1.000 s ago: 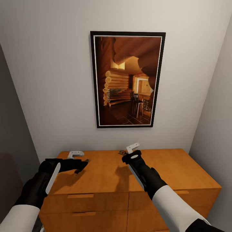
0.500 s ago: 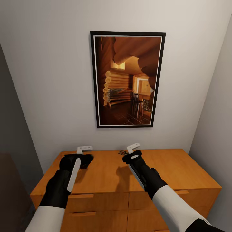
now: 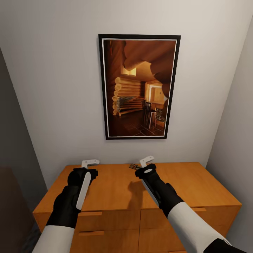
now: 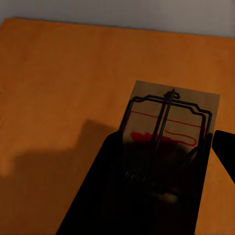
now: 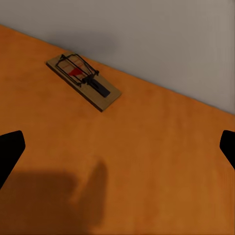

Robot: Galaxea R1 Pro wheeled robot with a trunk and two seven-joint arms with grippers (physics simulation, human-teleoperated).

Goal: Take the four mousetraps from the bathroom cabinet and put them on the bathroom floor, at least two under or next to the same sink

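Here the left gripper [image 4: 166,191] pinches a mousetrap [image 4: 169,122] above the cabinet [image 3: 196,186]; the right gripper's [image 5: 117,147] jaws are spread near another mousetrap [image 5: 84,81] by the wall.

Framed pic [image 3: 139,86] on white wall [image 3: 52,88]

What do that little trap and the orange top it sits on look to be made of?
The mousetrap looks like a flat tan board, probably wood, carrying a thin dark wire frame, likely metal, with a red mark on it. The cabinet top looks like smooth orange-brown wood or veneer, with a faint grain and a matte sheen.
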